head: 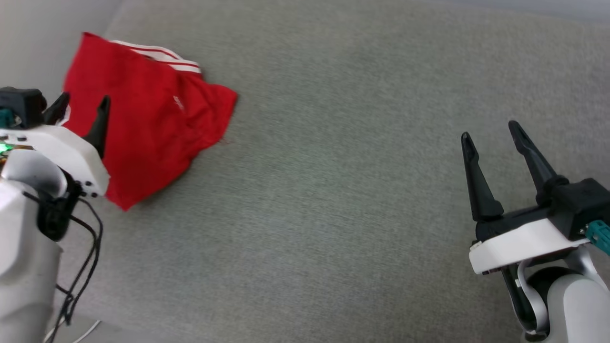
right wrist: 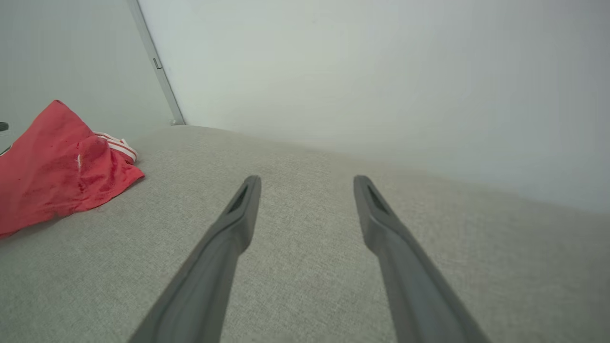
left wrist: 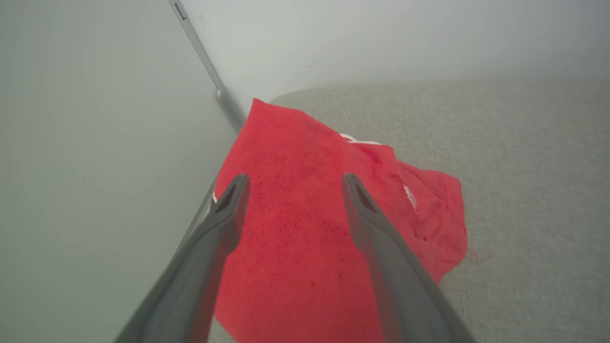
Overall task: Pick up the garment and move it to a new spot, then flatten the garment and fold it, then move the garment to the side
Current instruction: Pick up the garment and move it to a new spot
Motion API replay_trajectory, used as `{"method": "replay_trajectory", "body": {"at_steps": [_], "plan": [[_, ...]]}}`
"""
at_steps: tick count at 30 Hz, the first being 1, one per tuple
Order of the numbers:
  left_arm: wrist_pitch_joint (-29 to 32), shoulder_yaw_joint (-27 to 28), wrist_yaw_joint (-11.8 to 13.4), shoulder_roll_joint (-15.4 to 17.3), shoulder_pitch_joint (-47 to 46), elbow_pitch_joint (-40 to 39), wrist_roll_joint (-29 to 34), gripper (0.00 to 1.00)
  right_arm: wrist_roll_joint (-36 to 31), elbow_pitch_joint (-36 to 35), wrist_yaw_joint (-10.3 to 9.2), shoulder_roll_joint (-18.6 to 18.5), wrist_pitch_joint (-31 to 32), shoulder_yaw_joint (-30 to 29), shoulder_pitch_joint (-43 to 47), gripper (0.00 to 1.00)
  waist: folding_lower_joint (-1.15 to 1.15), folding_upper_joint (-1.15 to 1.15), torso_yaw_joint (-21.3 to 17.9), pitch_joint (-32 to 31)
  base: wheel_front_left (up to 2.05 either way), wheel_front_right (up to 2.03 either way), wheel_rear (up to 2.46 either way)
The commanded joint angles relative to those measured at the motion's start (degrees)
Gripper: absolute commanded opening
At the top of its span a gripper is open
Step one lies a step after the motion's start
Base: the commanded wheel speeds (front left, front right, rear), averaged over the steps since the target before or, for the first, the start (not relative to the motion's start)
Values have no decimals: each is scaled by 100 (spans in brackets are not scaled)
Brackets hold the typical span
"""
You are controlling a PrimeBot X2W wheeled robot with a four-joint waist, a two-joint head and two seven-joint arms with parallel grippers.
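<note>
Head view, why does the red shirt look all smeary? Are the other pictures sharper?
Head view: the red shirt and the grey fabric surface are streaked sideways, probably motion blur. Left wrist view: the shirt looks grainy, and the left gripper's fingers up close are soft. Right wrist view: the weave shows more clearly; light is even, no glare.

The garment [head: 147, 124] is recorded as red, with red-and-white striped trim [head: 164, 57]. The worktop [head: 357, 190] is noted as mottled grey weave, the wall [right wrist: 381, 71] as pale grey. The left gripper [head: 85, 97] and right gripper [head: 490, 129] are logged as black-fingered on white housings.
</note>
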Motion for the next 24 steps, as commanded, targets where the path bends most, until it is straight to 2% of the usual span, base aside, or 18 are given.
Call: {"method": "replay_trajectory", "body": {"at_steps": [1, 9, 11, 13, 16, 17, 18, 21, 24], "plan": [[380, -207, 3, 258, -215, 365, -317, 100, 51, 41, -2, -3, -77, 37, -165, 100, -1, 0, -489, 520, 0, 0, 0], [1734, -947, 2, 1011, -552, 1371, -1424, 100, 233, 278, -2, -4, -309, 174, -435, 100, -1, 0, -856, 857, 0, 0, 0], [1916, -1036, 2, 1060, -553, 1471, -1530, 100, 233, 316, -2, -2, -335, 193, -461, 100, -1, 0, -891, 879, 0, 0, 0], [2524, -1281, 1, 1129, -548, 1779, -1828, 100, 267, 417, -2, -3, -399, 197, -511, 100, -1, 0, -966, 894, 0, 0, 0], [3062, -1417, 1, 1001, -491, 2032, -2191, 100, 294, 511, -2, -3, -448, 183, -547, 100, -1, 0, -1011, 857, 0, 0, 0], [3116, -1447, 0, 983, -493, 2065, -2252, 60, 269, 524, -2, -2, -472, 173, -547, 100, -1, 0, -1023, 828, 0, 0, 0], [3042, -1477, -2, 992, -510, 2048, -2268, 0, 140, 525, -2, -2, -506, 168, -552, 100, -1, 0, -1031, 793, 0, 0, 0], [2885, -1497, -7, 978, -524, 2070, -2341, 0, 102, 551, -2, -3, -555, 154, -525, 100, -1, 0, -1036, 690, 0, 0, 0], [2349, -1479, -7, 1063, -627, 2132, -2206, 0, 137, 589, -2, -2, -606, 140, -449, 100, -1, 0, -1027, 484, 0, 0, 0]]}}
